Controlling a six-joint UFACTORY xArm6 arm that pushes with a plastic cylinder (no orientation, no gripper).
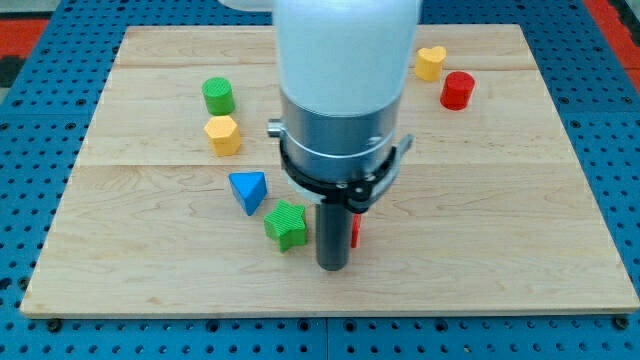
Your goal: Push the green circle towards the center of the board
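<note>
The counter [480, 250] was a pale wooden board made of long planks running across the view, with faint seams between them. It rested on a blue pegboard [610, 130] dotted with small holes, which showed along all four edges of the view. A red strip [612, 18] showed at the view's top right corner, beyond the pegboard.

The arm [345, 90] came down from the view's top, a wide white casing above a grey metal collar with a black clamp ring, and it hid the middle of the board. Below the ring hung the dark rod, and my tip [332, 268] stood on the wood toward the view's bottom, just to the view's right of the green star [287, 224]; whether the two touched could not be made out. There was no hand on this arm, only the rod, so nothing could be said to be apart or together. A sliver of a red block [356, 231] showed just past the rod's right side, its shape hidden.

The green circle [219, 95] sat in the upper left part of the board, well apart from my tip. Just below it stood the yellow hexagon [223, 134]. Further down lay the blue triangle [248, 191], near the green star's upper left. At the upper right of the board the yellow heart [430, 62] stood just beside the red circle [458, 90].
</note>
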